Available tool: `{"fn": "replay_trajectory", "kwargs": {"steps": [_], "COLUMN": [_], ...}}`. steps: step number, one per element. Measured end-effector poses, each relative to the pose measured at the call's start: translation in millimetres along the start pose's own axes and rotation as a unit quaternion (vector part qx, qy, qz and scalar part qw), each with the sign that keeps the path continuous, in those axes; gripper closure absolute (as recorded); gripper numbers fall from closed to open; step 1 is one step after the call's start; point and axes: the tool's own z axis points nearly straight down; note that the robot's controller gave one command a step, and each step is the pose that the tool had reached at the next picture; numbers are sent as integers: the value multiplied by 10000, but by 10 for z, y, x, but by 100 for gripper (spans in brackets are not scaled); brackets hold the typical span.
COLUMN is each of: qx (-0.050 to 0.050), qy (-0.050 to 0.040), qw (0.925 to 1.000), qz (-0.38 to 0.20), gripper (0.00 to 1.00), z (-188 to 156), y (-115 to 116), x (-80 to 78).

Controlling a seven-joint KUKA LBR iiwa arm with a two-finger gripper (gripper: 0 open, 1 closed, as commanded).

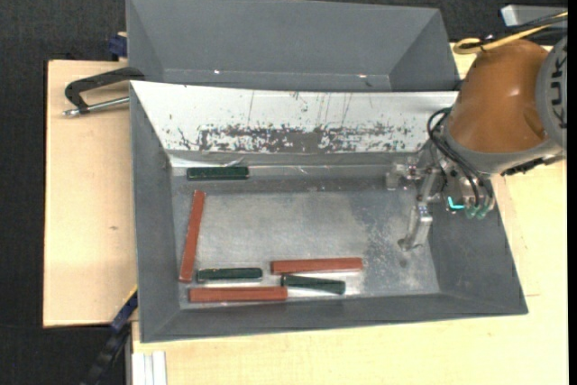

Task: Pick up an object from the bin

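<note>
My gripper hangs low over the bin's right side, above bare floor near the right wall, with nothing seen in it. The nearest things lie to its left near the front wall: a red flat stick and, just in front of that, a dark green stick. Both lie flat and apart from the gripper.
Further left along the front lie another dark green stick and a long red stick. A red stick runs along the left wall, and a dark green stick lies at the back left. The arm's orange cover overhangs the right rim.
</note>
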Motion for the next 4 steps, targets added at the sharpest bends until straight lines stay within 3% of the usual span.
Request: {"fn": "replay_trajectory", "kwargs": {"steps": [1, 2, 3, 4], "qx": [6, 11, -6, 3], "qy": [-41, -86, -12, -39], "qw": [10000, 9980, 9942, 10000], "qz": [-5, 629, 1073, -64], "gripper": [0, 0, 0, 0], "z": [-43, 221, 507, 590], "y": [2, 121, 307, 498], "x": [-20, 35, 145, 417]}}
